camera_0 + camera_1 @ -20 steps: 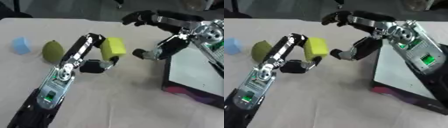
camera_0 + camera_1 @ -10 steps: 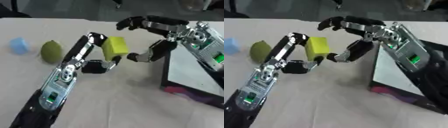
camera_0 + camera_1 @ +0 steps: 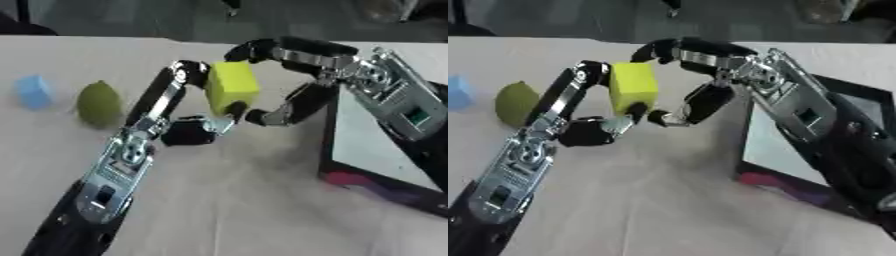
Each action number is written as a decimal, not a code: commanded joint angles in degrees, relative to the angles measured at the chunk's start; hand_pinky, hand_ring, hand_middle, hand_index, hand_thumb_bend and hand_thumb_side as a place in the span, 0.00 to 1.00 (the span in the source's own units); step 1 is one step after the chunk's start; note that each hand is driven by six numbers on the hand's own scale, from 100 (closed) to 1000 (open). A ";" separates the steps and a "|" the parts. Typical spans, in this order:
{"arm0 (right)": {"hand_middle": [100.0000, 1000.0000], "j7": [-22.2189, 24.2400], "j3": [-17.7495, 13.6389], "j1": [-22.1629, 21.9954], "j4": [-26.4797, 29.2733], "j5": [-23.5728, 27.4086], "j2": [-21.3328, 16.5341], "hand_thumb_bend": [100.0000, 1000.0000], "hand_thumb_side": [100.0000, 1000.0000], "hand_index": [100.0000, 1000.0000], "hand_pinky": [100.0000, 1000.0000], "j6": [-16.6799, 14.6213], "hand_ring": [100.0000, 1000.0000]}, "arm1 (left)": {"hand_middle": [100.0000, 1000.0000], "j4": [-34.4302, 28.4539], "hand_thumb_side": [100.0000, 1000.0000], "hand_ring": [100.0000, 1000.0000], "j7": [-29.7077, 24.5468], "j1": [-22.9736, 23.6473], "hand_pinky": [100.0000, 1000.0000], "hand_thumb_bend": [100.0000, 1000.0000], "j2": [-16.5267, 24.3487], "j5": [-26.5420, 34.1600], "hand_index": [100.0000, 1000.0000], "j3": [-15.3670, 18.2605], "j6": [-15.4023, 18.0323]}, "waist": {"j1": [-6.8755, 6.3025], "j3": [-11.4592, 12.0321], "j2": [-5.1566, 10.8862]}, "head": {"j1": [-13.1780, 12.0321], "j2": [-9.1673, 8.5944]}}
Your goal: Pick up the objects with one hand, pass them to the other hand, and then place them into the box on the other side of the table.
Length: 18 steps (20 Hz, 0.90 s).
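Observation:
A yellow block [image 3: 232, 86] is held above the table in my left hand [image 3: 188, 130], whose fingers and thumb pinch it from top and bottom. My right hand [image 3: 302, 75] reaches in from the right, its fingers arched over the block's top and its thumb [image 3: 262, 117] at the block's lower right edge, open around it. An olive-green egg-shaped object [image 3: 98, 103] and a light blue block [image 3: 34, 92] lie on the table at the left. The box [image 3: 385, 150], black-rimmed with a pale inside, stands at the right.
The beige table [image 3: 227, 200] stretches bare toward the front. A magenta strip [image 3: 350, 179] shows on the box's near side. My right forearm [image 3: 815, 125] hangs over the box.
My right hand has moved left and now arches round the yellow block, which my left hand has raised a little.

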<state>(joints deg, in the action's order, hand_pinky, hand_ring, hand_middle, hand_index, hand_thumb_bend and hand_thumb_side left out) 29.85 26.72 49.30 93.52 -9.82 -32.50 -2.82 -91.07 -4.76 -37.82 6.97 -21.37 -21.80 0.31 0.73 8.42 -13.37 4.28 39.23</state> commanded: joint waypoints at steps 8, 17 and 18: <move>0.85 -2.74 -0.53 1.30 1.55 4.84 -1.01 0.09 0.14 0.84 0.95 2.88 1.00 | 0.35 -0.49 0.24 0.50 -1.36 -1.46 0.67 0.00 0.35 0.01 0.43 -0.54 0.21 | 0.47 -0.01 1.64 | 0.35 -0.34; 0.80 -3.34 -1.24 -0.26 4.54 7.73 -3.15 0.05 0.09 0.80 0.95 4.49 1.00 | 0.36 -0.02 0.22 0.50 -2.29 -1.46 0.67 0.00 0.18 -1.20 0.43 -1.01 -0.32 | 0.50 -0.21 1.53 | 0.47 -0.62; 0.78 -3.52 -1.31 -0.52 4.96 8.13 -3.40 0.05 0.08 0.79 0.95 4.59 1.00 | 0.36 0.03 0.23 0.50 -2.41 -1.46 0.67 0.00 0.14 -1.16 0.43 -1.04 -0.34 | 0.51 -0.20 1.53 | 0.52 -0.65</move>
<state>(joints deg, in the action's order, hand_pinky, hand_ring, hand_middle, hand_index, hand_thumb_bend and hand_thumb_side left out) 26.88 27.23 47.58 96.35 -2.76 -34.26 1.66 -90.89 -6.59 -38.81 6.95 -21.79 -22.15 0.02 0.73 8.25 -13.37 4.68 39.15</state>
